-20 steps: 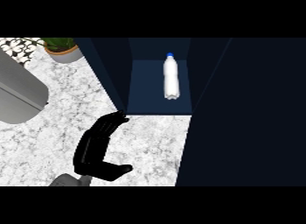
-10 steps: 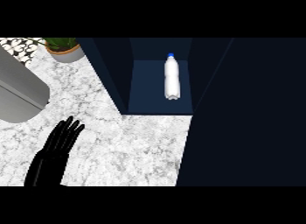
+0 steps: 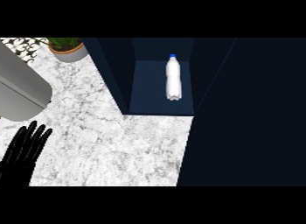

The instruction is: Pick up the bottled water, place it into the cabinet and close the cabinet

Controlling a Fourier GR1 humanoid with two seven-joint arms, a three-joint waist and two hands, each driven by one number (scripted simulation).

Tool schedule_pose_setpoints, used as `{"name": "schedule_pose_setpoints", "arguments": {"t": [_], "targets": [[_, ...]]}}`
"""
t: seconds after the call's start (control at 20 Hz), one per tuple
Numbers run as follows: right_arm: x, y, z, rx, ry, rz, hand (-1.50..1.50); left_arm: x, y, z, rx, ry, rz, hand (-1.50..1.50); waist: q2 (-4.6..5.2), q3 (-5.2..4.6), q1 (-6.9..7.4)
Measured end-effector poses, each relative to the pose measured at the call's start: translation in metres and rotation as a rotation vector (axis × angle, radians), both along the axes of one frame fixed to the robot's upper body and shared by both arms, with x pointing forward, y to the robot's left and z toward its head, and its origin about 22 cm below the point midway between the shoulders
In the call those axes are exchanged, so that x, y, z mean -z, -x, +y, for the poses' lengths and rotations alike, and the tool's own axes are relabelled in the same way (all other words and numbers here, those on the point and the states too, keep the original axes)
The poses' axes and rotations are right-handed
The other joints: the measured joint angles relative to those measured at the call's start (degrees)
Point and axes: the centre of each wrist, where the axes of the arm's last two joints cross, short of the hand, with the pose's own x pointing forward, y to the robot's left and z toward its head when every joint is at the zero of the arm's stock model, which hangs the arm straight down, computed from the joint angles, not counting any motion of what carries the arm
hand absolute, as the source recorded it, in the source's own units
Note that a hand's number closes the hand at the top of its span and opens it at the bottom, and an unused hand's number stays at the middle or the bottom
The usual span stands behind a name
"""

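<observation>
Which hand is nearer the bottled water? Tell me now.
Left, the only hand in view. The left hand rests open at the lower left of the counter, far below and left of the bottled water lying in the cabinet. The right hand shows nowhere.

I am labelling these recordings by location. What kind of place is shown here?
Probably a kitchen: a marble counter, a dark cabinet with a water bottle inside, and a potted plant at the back.
</observation>
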Motion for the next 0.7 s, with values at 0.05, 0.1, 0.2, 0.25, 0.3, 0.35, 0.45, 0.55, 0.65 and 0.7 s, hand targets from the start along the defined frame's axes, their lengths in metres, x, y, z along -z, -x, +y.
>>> {"name": "schedule_pose_setpoints", "arguments": {"t": [0.05,0.1,0.2,0.25,0.3,0.35,0.45,0.55,0.65,0.7], "targets": [[-0.002,-0.001,0.007,-0.021,-0.003,0.004,1.5,-0.002,0.001,0.002,0.004,-0.004,-0.006,-1.5,0.0,-0.02,0.01],[-0.004,-0.002,0.014,-0.043,-0.003,0.006,1.5,-0.005,0.003,0.005,0.005,-0.005,-0.008,-1.5,-0.09,-0.05,0.03],[-0.007,-0.004,0.029,-0.087,0.003,0.008,1.5,-0.009,0.007,0.009,0.007,-0.008,-0.01,-1.5,-0.2,-0.07,0.15],[-0.008,-0.005,0.036,-0.099,0.008,0.003,1.5,-0.011,0.008,0.011,0.009,-0.009,-0.01,-1.5,-0.24,-0.09,0.21],[-0.011,-0.006,0.044,-0.11,0.015,-0.003,1.5,-0.013,0.01,0.012,0.007,-0.007,-0.009,-1.5,-0.27,-0.11,0.2],[-0.014,-0.006,0.052,-0.115,0.018,-0.013,1.5,-0.014,0.012,0.015,0.008,-0.009,-0.008,-1.5,-0.32,-0.13,0.25],[-0.018,-0.006,0.07,-0.112,0.034,-0.04,1.5,-0.021,0.012,0.02,0.013,-0.013,-0.012,-1.5,-0.29,-0.11,0.28],[-0.026,-0.003,0.088,-0.091,0.053,-0.086,1.5,-0.028,0.012,0.025,0.018,-0.017,-0.01,-1.5,-0.29,-0.11,0.38],[-0.031,0.001,0.11,-0.074,0.061,-0.11,1.5,-0.035,0.014,0.027,0.02,-0.018,-0.013,-1.5,-0.24,-0.07,0.43],[-0.033,0.001,0.123,-0.065,0.06,-0.114,1.5,-0.037,0.014,0.029,0.018,-0.016,-0.014,-1.5,-0.16,-0.05,0.39]]}}
